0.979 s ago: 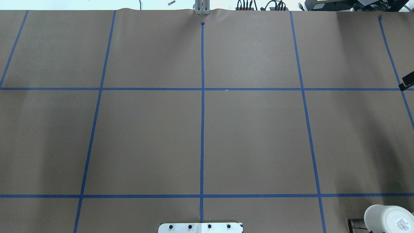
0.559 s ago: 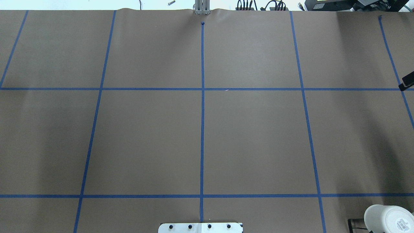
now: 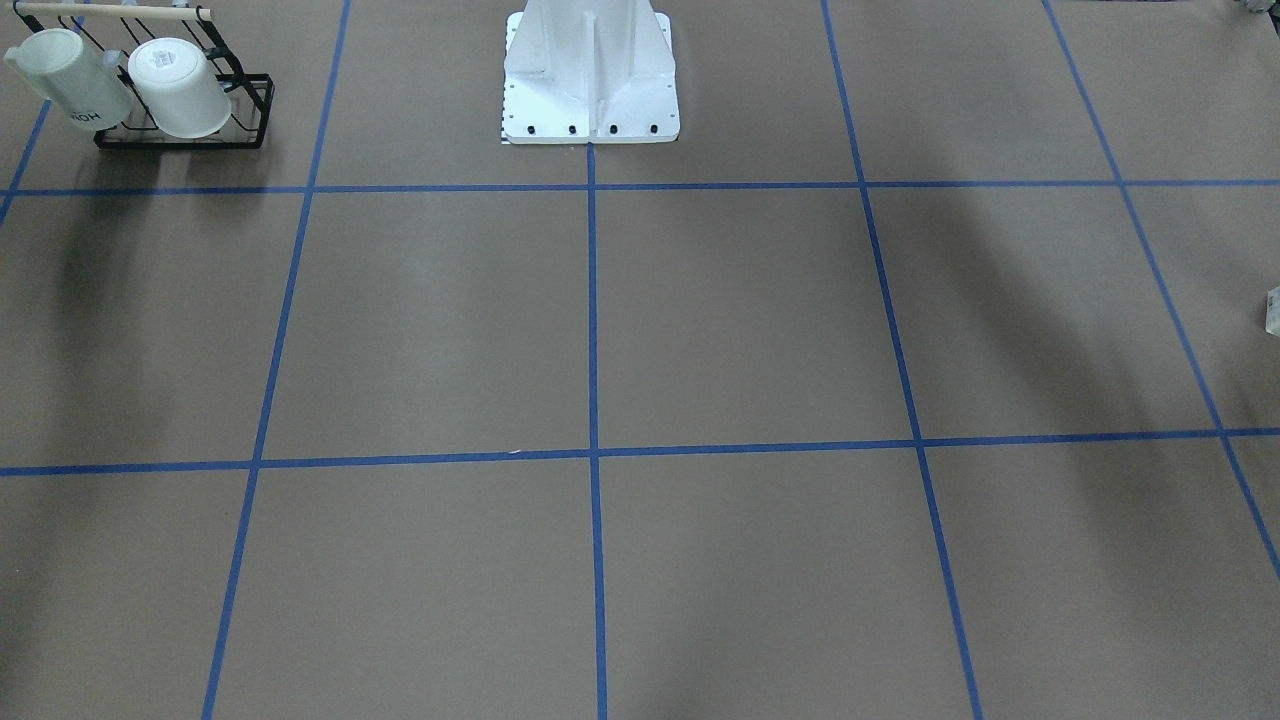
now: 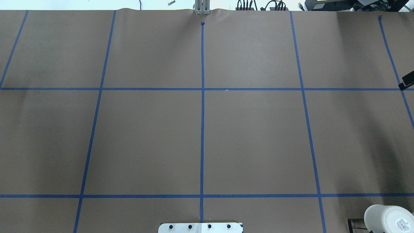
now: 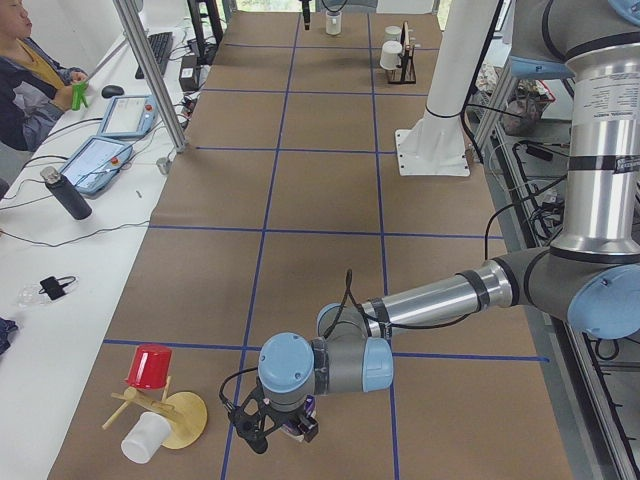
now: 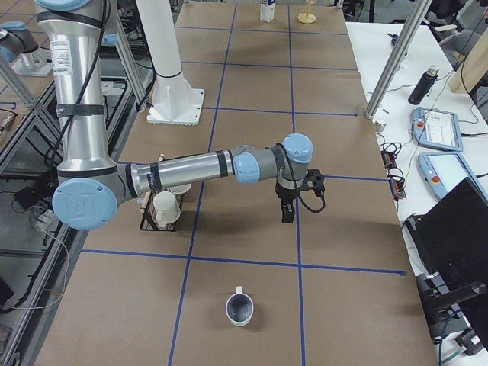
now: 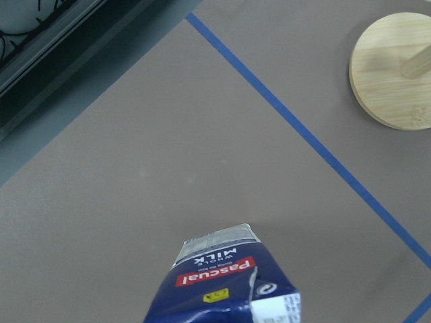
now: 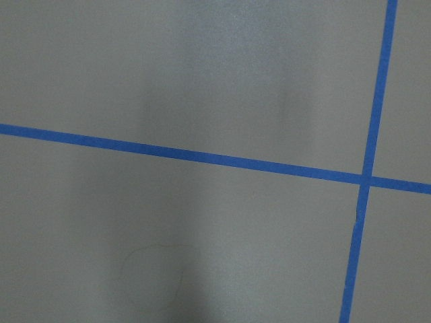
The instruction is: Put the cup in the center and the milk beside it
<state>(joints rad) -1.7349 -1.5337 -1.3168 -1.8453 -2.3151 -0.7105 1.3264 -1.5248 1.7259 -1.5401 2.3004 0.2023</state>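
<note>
The cup (image 6: 239, 309), a white mug with a dark inside, stands upright on the brown surface, near the right side camera. My right gripper (image 6: 287, 215) hangs fingers-down over the table, well beyond the cup and apart from it; it is open. The milk (image 7: 222, 279), a navy and white carton with a red Pascual label, fills the bottom of the left wrist view. My left gripper (image 5: 272, 432) is well above the table's left end around the carton; I cannot tell its grip. The center (image 4: 202, 89) is bare.
A black rack (image 3: 180, 135) holds two white mugs (image 3: 178, 88) near the robot's right side. A wooden stand (image 5: 185, 418) with a red cup (image 5: 150, 365) and a white cup (image 5: 145, 437) sits by the left gripper. The white robot base (image 3: 590, 70) stands at the table's edge.
Nothing has visibly changed in the overhead view.
</note>
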